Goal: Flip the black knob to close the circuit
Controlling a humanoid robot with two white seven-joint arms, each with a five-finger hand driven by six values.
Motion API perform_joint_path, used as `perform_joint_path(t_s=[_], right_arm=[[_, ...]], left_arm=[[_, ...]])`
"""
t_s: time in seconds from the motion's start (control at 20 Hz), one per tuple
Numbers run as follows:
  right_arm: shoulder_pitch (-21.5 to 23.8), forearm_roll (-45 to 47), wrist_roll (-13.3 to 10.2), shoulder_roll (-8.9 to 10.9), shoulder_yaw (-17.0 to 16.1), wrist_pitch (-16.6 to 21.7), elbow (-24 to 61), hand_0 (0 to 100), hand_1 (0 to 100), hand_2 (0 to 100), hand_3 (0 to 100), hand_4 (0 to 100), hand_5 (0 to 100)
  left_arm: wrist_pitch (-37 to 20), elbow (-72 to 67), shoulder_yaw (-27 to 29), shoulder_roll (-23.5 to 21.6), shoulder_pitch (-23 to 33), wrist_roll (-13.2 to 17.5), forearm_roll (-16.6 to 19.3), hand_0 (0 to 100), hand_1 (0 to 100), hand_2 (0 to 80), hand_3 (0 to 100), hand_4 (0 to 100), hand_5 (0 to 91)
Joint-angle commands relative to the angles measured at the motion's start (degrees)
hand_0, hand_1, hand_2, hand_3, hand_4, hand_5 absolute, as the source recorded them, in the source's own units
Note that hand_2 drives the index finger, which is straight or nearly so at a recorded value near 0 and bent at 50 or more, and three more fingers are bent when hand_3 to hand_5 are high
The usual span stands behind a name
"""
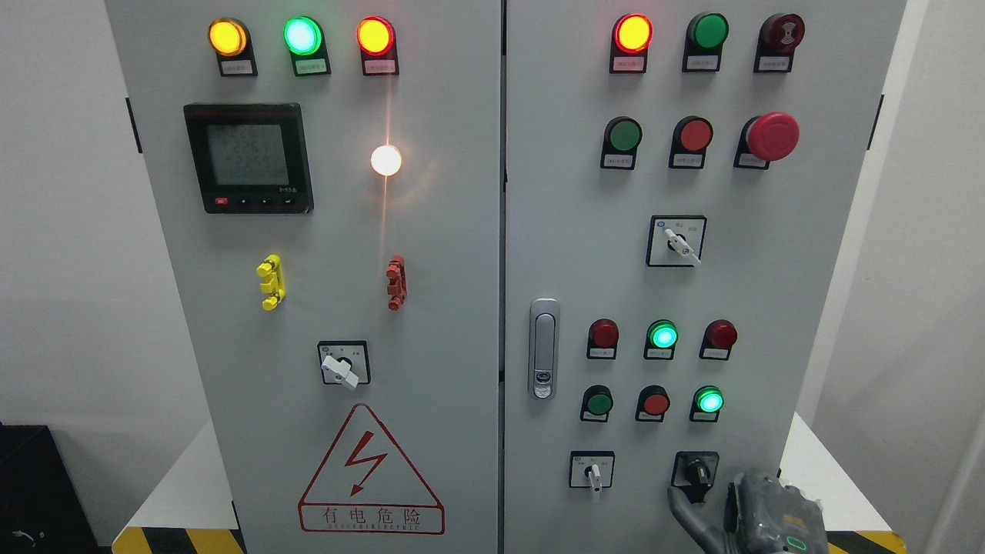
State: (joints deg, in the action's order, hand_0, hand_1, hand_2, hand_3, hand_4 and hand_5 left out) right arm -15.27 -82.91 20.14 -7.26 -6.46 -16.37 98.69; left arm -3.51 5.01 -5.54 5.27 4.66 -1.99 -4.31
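The black knob [696,470] sits on a black square plate at the bottom right of the grey cabinet's right door [739,292]. Its handle points down and slightly right. My right hand [712,502] rises from the bottom edge just below the knob. The thumb [681,512] reaches up on the knob's left, and the other fingers [745,492] stand to its right. The fingers are apart and not closed on the knob. My left hand does not show.
A white selector switch [592,472] sits left of the knob, with lit green lamps [709,401] and red buttons above it. The door handle [543,348] is at the centre seam. A red mushroom stop button [772,136] juts out at the upper right.
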Motion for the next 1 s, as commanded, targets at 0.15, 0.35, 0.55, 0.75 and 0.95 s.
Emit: perform_joint_path(t_s=[0.15,0.35,0.55,0.75,0.95], right_arm=[[-0.29,0.03,-0.10,0.14,-0.92,0.03,-0.78,0,0,84,98,86,80],[-0.29,0.03,-0.10,0.23,-1.36,0.11,-0.78,0,0,83,98,85,80],[-0.29,0.11,-0.10,0.32,-1.71,0.20,-0.78,0,0,83,97,85,80],[-0.37,0.11,-0.10,0.32,-1.80,0.20,-0.78,0,0,83,97,85,80],[-0.37,0.11,-0.10,0.32,-2.32,0.20,-0.96,0,0,83,97,85,79]], left_arm=[[-0.01,0.00,0.00,0.00,0.00,-0.04,0.00,12,56,0.0,0,0,0.0],[-0.01,0.00,0.00,0.00,0.00,-0.04,0.00,12,56,0.0,0,0,0.0],[-0.01,0.00,0.00,0.00,0.00,-0.04,0.00,12,56,0.0,0,0,0.0],[-0.01,0.00,0.00,0.00,0.00,-0.04,0.00,12,56,0.0,0,0,0.0],[-0.01,0.00,0.00,0.00,0.00,-0.04,0.00,12,56,0.0,0,0,0.0]])
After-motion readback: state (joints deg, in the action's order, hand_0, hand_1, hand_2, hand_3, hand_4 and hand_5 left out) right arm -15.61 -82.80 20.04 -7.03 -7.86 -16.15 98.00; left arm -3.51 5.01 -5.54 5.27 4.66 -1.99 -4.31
